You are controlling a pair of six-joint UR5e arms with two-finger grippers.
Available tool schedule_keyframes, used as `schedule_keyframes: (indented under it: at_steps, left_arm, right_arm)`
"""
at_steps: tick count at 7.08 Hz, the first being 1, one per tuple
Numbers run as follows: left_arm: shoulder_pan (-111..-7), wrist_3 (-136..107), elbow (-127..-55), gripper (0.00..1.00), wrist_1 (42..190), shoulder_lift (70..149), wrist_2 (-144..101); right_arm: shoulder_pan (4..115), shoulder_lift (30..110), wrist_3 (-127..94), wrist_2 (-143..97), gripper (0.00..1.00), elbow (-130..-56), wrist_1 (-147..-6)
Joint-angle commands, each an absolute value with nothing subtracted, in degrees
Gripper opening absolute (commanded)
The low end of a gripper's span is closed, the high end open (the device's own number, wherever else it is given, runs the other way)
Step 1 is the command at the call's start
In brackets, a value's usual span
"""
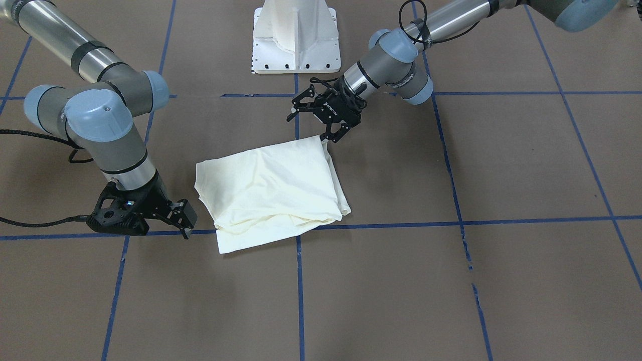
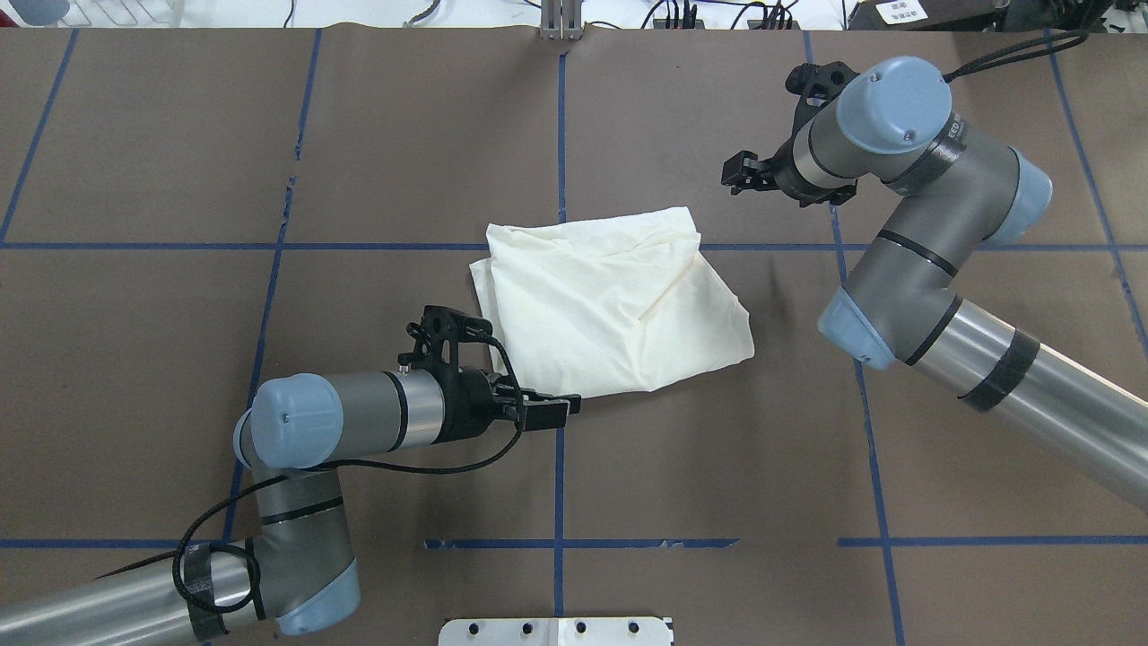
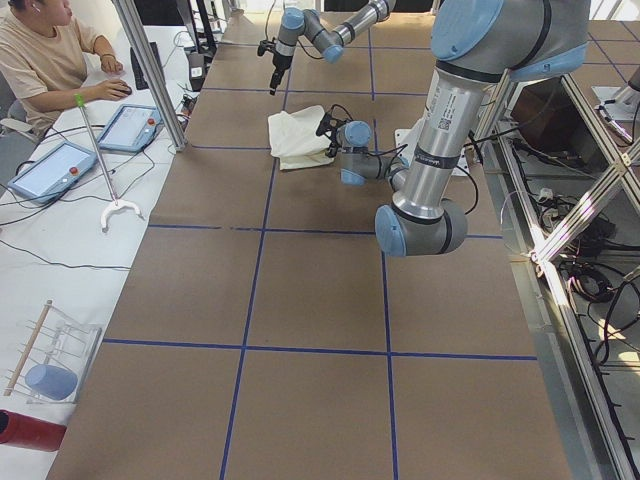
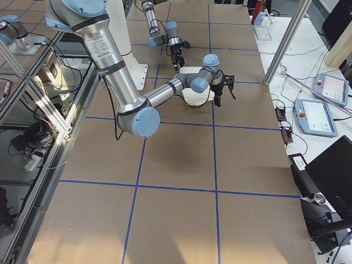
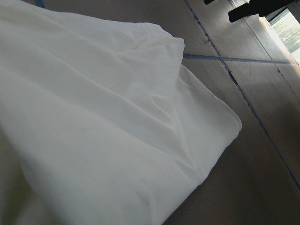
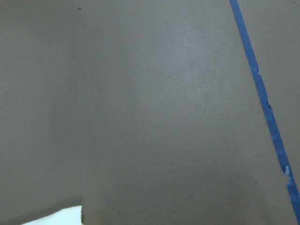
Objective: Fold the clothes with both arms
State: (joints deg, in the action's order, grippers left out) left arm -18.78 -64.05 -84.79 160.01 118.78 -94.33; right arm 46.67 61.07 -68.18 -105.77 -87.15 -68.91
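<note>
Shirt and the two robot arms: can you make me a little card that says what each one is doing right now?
Shirt: cream, folded into a rough square, plain side up, lying on the table.
Print: none showing.
Left pincer: open, empty, low at the shirt's edge nearest the robot.
Right pincer: open, empty, apart from the shirt, out past its far right corner.
Table: brown, marked with blue tape lines.
</note>
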Motion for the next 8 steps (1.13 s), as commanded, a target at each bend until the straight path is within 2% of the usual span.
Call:
schedule_keyframes:
  at_steps: [1,4,8]
  left_arm:
    - [-15.39,-64.16,-85.08,1.00,160.93,118.39,-94.31]
    - [-18.78,-64.51,-89.28,1.00,160.05,116.46,-99.48]
    - [-19.87,-88.64,-88.43,1.00,159.79,118.03,-93.82]
  right_arm:
    - [46.67,61.79,-68.29,-105.73,1.00,-87.98,-68.99]
    - [46.50,61.96,-67.85,-105.91,1.00,-88.06,-68.91]
    - [46.49,61.96,-67.50,-106.00,1.00,-88.07,-68.91]
